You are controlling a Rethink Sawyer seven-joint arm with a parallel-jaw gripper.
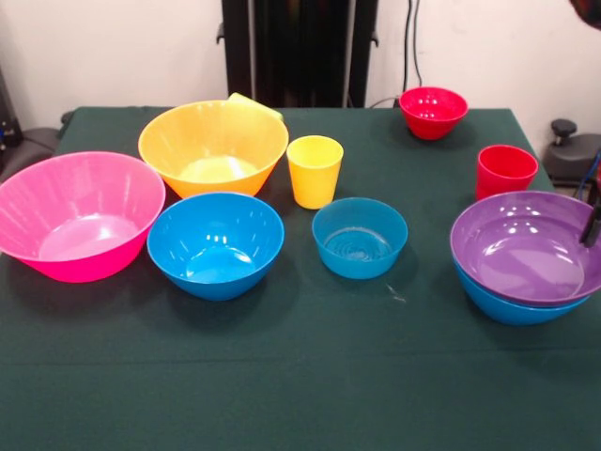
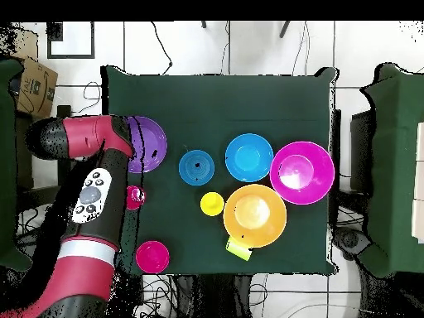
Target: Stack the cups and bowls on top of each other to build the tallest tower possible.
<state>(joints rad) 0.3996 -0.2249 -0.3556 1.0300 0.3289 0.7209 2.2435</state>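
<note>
A purple bowl sits nested in a blue bowl at the right of the front view. A dark part of my gripper shows at the picture's right edge, by the purple bowl's rim. In the overhead view my red arm covers the purple bowl's left edge. The red cup stands behind these bowls. The yellow cup, orange bowl, pink bowl, second blue bowl, small translucent blue bowl and small red bowl stand apart. The lime green cup lies beside the orange bowl.
The dark green cloth covers the table. The robot's black pedestal stands behind the far edge. Green-covered furniture stands beside the table in the overhead view.
</note>
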